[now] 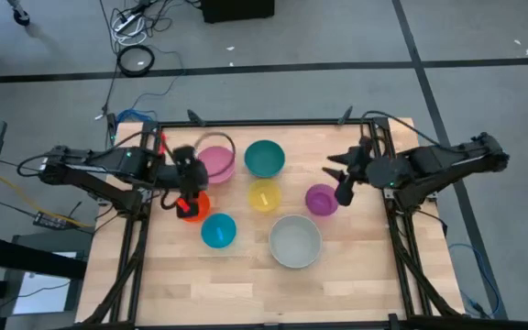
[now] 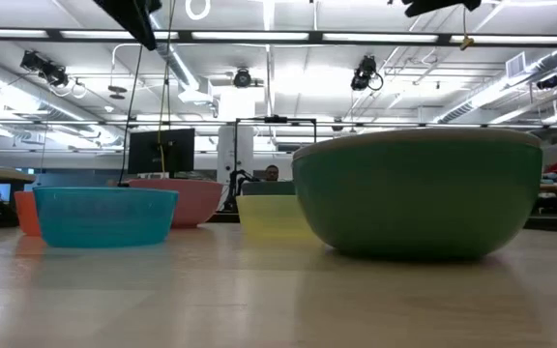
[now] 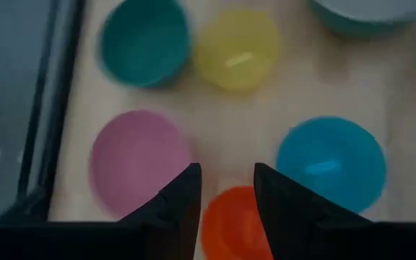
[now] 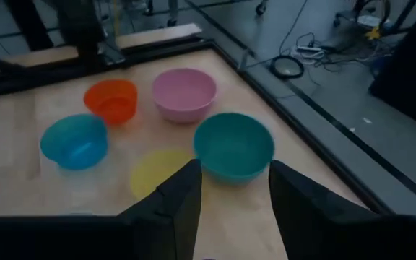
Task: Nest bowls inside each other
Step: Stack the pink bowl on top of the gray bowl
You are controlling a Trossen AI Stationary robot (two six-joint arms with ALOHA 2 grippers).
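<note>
Hovering with fingers apart over the orange bowl (image 1: pixel 193 207) at nine o'clock on the surface (image 1: pixel 246 275), the left claw (image 1: pixel 185 191) is not lined up with its rim. The right claw (image 1: pixel 342 179), open and empty, moves high above the table near the purple bowl (image 1: pixel 321 199) at three o'clock.

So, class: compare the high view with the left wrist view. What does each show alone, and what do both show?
Only the high view: the purple bowl, the right gripper open above the table, both whole arms, the floor.
Only the left wrist view: the open left gripper seen close, over the orange bowl.
Both: the pink bowl, teal bowl, yellow bowl and light blue bowl.
</note>
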